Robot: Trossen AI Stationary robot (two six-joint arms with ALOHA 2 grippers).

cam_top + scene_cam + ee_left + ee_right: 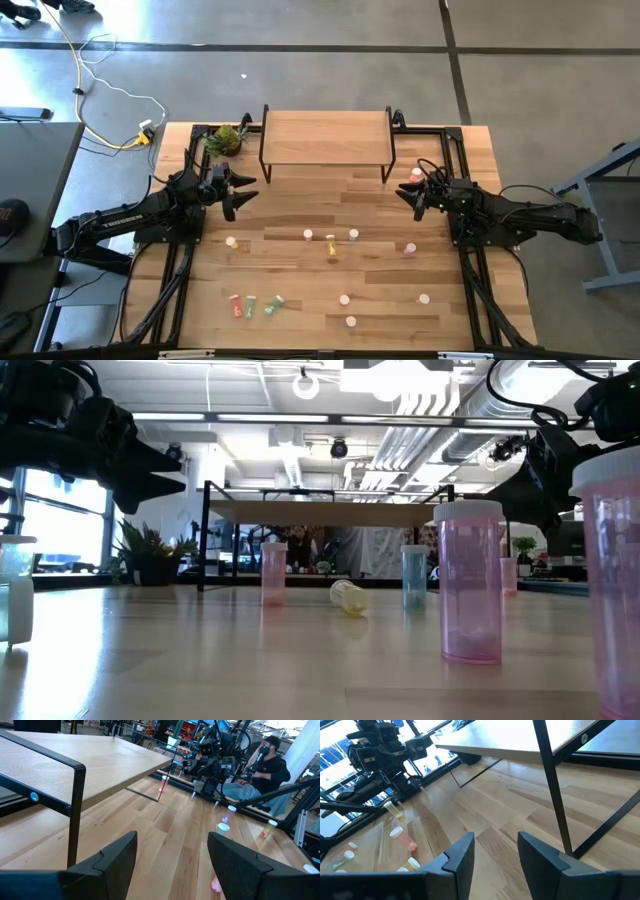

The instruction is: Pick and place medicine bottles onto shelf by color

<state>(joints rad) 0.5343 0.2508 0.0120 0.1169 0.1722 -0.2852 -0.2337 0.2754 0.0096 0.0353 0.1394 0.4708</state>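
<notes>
Both grippers, left (243, 196) and right (405, 194), hover empty, fingers apart, flanking the shelf (325, 136).

The left arm (130, 215) is black with white letters along its side. The right arm (530, 215) is black too. Each ends in two dark, wedge-shaped fingers (112, 857). Black cables loop near the wrists.

Slatted wooden table (300, 300) bearing shelf (326, 136), scattered medicine bottles (331, 240), pineapple-like object (229, 139).
</notes>
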